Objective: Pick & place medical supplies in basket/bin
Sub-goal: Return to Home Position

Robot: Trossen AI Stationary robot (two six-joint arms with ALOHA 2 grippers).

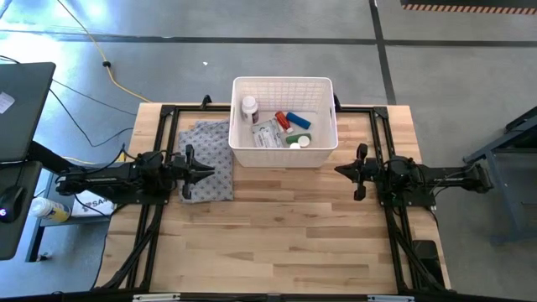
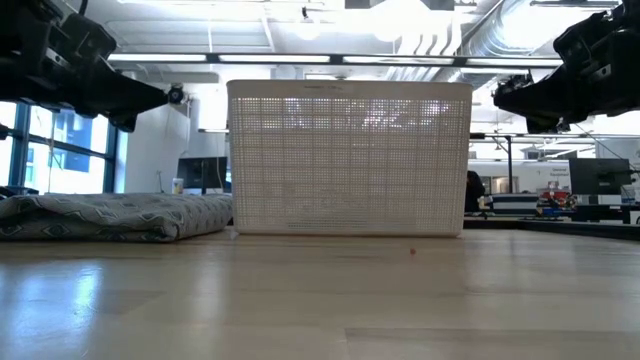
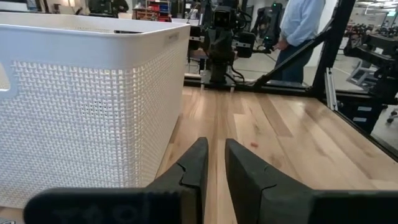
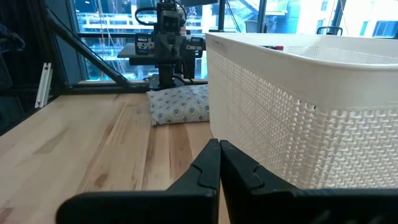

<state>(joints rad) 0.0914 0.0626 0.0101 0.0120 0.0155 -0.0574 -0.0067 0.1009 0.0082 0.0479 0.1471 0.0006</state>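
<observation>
Now, my left end effector (image 1: 210, 173) hangs over the grey patterned cloth (image 1: 210, 138), its fingers a narrow slit apart and pinching nothing. The white basket (image 1: 284, 82) stands at the far middle of the desk (image 1: 277, 235) and holds the supplies: a white-capped bottle (image 1: 249, 106), a crinkly packet (image 1: 267, 134) and a blue block (image 1: 299, 121). I judge it light and stiff. Its rim looks like the best hold, though the bottles inside may roll. My right end effector (image 1: 340, 170) waits by its near right corner, fingers pressed together, empty.
</observation>
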